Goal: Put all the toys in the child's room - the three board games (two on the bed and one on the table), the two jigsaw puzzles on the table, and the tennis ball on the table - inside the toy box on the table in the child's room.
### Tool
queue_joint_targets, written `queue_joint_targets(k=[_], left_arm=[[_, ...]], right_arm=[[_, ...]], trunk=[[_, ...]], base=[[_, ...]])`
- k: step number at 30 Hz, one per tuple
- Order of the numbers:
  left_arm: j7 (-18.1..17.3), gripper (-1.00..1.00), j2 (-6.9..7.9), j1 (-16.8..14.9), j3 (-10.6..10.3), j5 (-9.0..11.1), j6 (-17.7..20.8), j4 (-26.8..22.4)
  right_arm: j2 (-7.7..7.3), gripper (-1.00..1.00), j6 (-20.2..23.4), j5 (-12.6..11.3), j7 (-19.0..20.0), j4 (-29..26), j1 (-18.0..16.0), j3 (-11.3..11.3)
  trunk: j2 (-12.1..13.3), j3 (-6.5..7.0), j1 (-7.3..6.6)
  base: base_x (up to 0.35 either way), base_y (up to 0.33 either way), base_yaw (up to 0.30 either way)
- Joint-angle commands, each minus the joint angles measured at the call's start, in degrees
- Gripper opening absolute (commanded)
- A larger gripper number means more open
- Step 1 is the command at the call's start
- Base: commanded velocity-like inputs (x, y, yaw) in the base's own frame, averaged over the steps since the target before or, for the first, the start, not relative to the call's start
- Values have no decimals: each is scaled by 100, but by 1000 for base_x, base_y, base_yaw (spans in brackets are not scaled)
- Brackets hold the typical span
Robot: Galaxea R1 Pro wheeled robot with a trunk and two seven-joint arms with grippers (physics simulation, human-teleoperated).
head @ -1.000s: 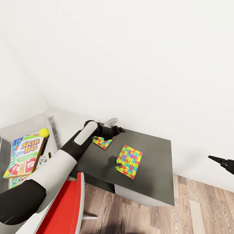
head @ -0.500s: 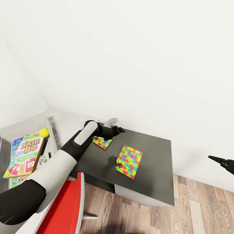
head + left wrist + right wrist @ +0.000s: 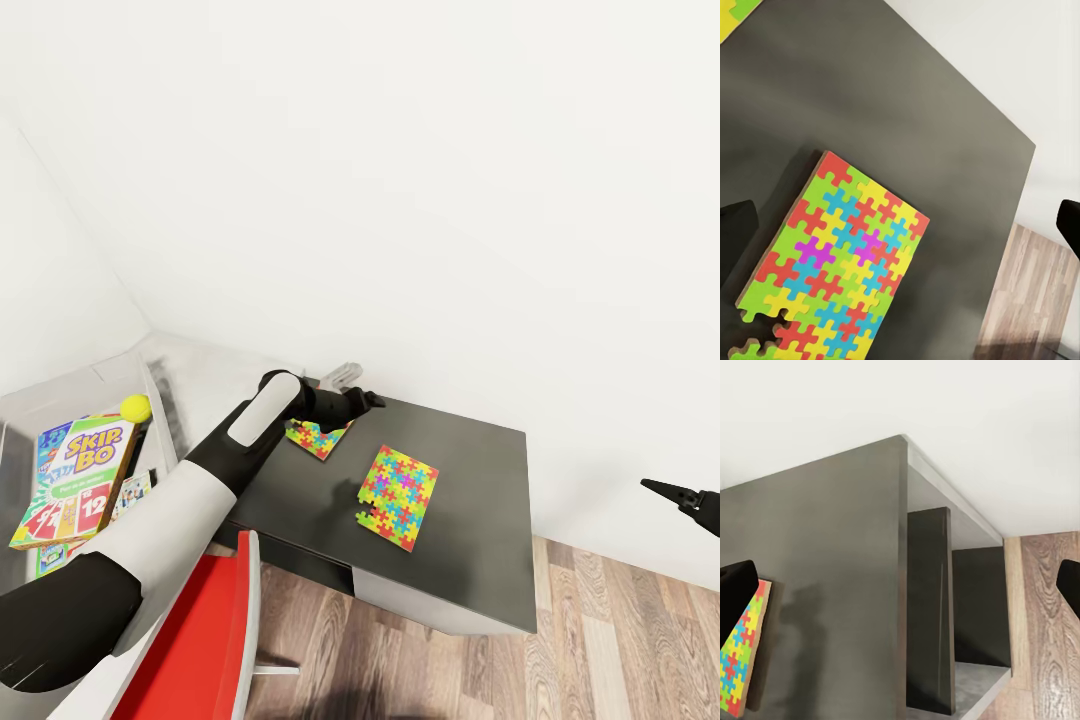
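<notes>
Worktop (image 3: 470,470), matte dark grey and square-edged, leaves bare surface around one flat jigsaw puzzle (image 3: 398,495); the second (image 3: 318,437) lies beneath the left gripper (image 3: 372,399) (fingers spread wide, empty). Right gripper (image 3: 690,498) hangs beyond the worktop's edge, over wood planks; fingers apart.

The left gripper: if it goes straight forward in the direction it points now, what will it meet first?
Probably the jigsaw puzzle lying flat on the dark desk. The left wrist view looks down onto it, between the open fingers. Depth is unclear, so this is a guess.
</notes>
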Motion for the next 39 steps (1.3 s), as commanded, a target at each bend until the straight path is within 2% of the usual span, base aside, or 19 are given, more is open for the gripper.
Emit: queue_joint_targets(k=[1, 15, 39], left_arm=[[59, 100, 1, -5, -6, 60, -4, -5], [62, 100, -69, 58, 38, 54, 19, -28], [38, 100, -92, 102, 54, 44, 16, -23]], right_arm=[[0, 100, 29, 34, 44, -1, -6, -8], [-9, 100, 29, 20, 29, -77, -97, -30], [-14, 100, 29, 16, 24, -104, -134, -39]], trunk=[[-10, -9, 3], [-10, -49, 3], [-10, -258, 3]], base=[[0, 0, 0], [0, 0, 0], [0, 0, 0]])
